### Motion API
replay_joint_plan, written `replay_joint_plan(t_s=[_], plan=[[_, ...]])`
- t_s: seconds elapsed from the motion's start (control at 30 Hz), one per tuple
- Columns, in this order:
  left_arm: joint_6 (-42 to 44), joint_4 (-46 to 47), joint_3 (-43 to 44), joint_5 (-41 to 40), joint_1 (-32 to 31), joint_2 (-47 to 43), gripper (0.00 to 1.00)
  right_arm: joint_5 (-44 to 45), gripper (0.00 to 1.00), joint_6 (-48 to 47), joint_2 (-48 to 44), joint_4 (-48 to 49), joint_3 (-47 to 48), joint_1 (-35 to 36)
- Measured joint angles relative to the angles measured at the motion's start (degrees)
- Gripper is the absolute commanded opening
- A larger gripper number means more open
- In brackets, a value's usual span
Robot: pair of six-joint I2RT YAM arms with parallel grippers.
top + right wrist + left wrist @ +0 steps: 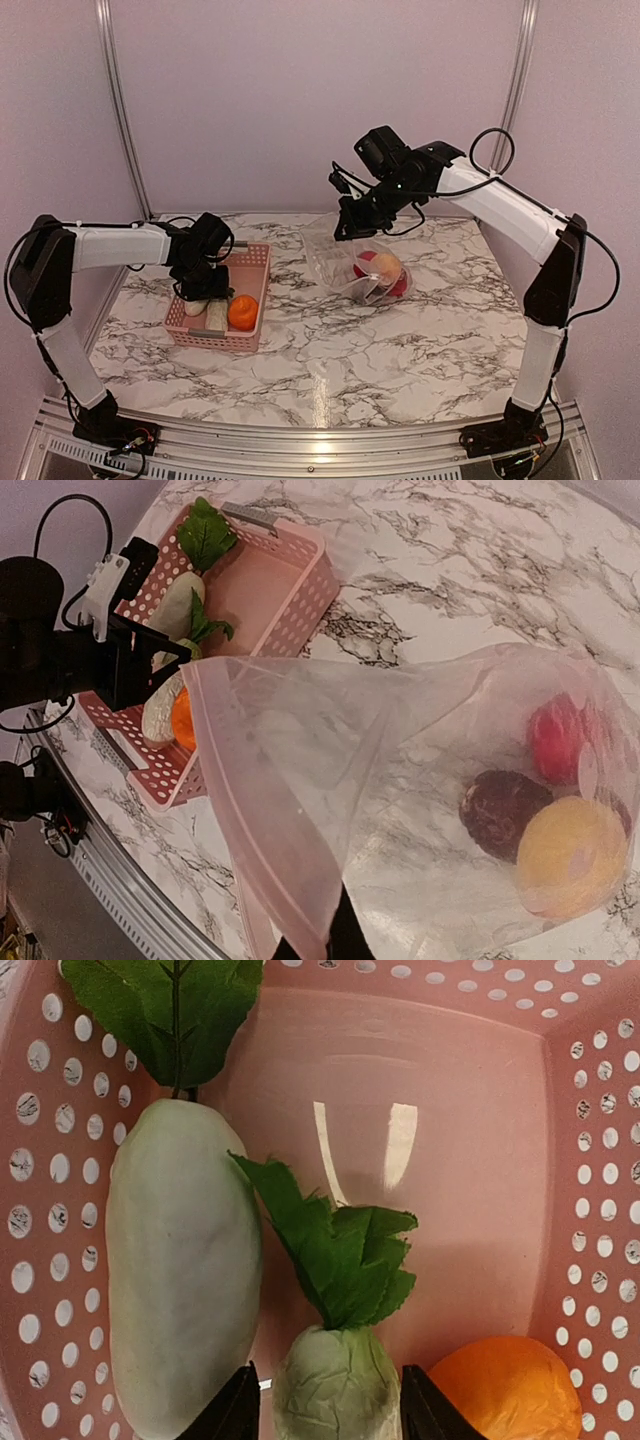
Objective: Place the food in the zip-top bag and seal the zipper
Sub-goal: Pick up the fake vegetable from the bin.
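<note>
The marble counter carries a pink basket on its left side. An orange lies in the near half of the basket, with two white radishes with green leaves just beside it. The left pincer reaches down into the basket with its fingers on either side of the small radish. The jaws stand apart; one finger meets the radish and a thin gap shows at the other, so the radish is not clamped. The small radish lies between the orange and the large radish, which rests along a perforated side wall of the basket.

To the right of the basket, a little farther back and apart from it, the clear bag lies on the counter. A red piece, a dark brown piece and a yellow fruit sit bunched together in the end of the bag away from the basket. The zipper runs along the bag's edge that faces the basket. The right pincer is closed tight on that edge and holds it lifted off the counter.

Beyond the basket stands a pale wall.
</note>
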Motion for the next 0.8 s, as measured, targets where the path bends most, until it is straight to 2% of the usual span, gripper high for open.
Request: replay_joint_plan(t_s=[0.43,0.8], plan=[[0.2,0.1,1.0,2.0,0.1,4.0,0.46,0.0,0.00,0.6,-2.5,0.7,-3.1,0.0],[1.6,-0.5,2.4,1.9,0.1,4.8,0.27,-0.1,0.00,0.9,-3.5,1.5,-4.8,0.0]])
